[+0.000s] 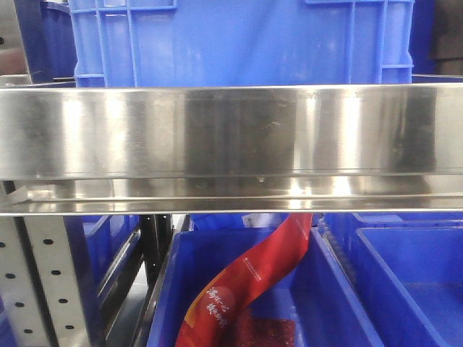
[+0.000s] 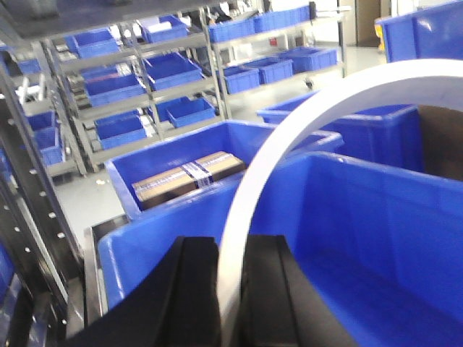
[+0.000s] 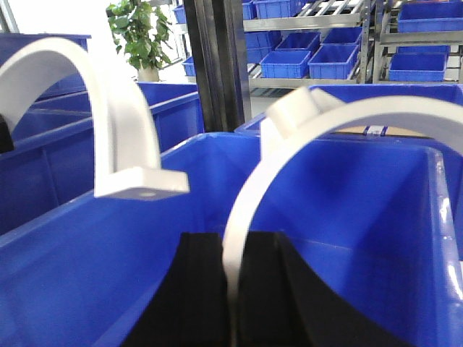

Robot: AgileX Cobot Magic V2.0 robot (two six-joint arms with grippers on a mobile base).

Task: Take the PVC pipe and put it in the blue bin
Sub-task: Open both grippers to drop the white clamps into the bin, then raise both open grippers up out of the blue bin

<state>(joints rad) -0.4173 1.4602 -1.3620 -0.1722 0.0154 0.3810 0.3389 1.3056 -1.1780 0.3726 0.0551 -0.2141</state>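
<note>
In the left wrist view my left gripper (image 2: 231, 247) is shut on a white curved PVC pipe clamp (image 2: 289, 137) that arches up and to the right over a large blue bin (image 2: 376, 217). The right wrist view shows my right gripper (image 3: 233, 242) shut on a second white curved PVC piece (image 3: 249, 184), held above the inside of a blue bin (image 3: 87, 260). Another white curved piece (image 3: 123, 123) with a flat foot hangs over that bin's left side. Neither gripper shows in the front view.
A steel shelf edge (image 1: 231, 137) fills the front view, with a blue crate (image 1: 239, 40) above and a red bag (image 1: 246, 282) in a bin below. A neighbouring bin holds a cardboard box (image 2: 188, 177). Racks of small blue bins (image 2: 145, 79) stand behind, beside a dark post (image 3: 217, 65).
</note>
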